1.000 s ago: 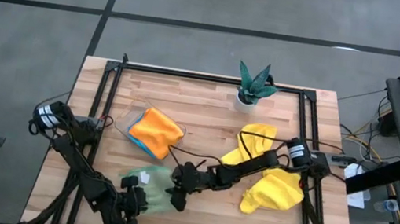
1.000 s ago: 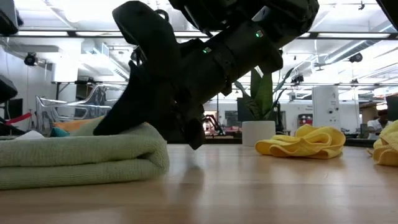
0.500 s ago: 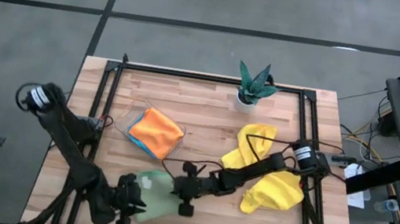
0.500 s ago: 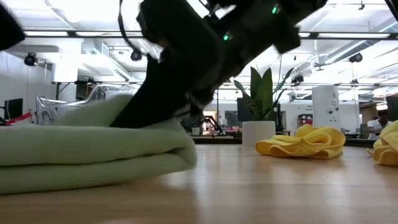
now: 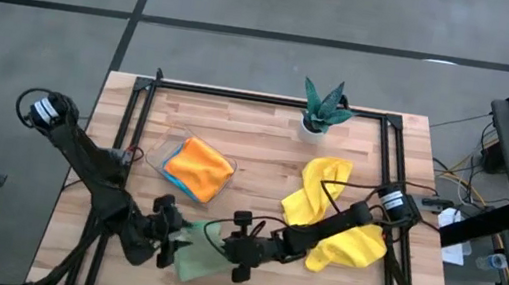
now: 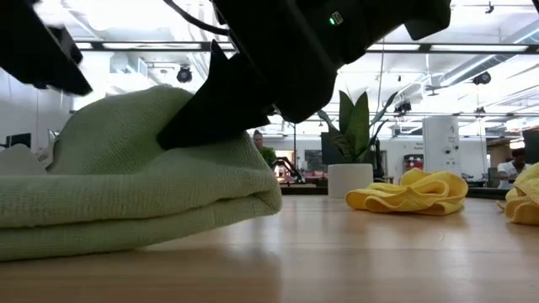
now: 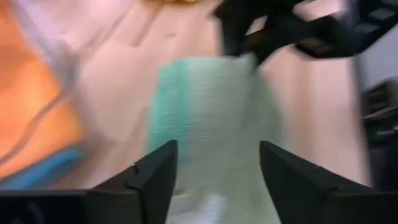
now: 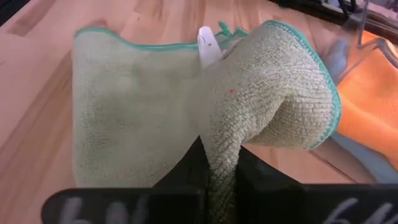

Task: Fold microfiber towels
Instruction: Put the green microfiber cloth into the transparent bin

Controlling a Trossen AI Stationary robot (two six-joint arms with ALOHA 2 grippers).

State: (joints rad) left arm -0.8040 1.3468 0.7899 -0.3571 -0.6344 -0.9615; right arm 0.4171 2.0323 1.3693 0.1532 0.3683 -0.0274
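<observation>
At counter's 6 o'clock edge: pale green towel (image 5: 200,259) half-folded. Right hand (image 8: 217,163) pinching its raised fold. Left hand (image 7: 214,163) spread, just off towel at 9 o'clock side. Best carry fold flat across, align teal hems, then release.

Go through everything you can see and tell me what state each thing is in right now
pale green towel: partly folded, one edge pinched
right gripper: shut on the pale green towel
left gripper: open, holding nothing
orange towel: folded, in the tray
yellow towels: crumpled, unfolded
</observation>
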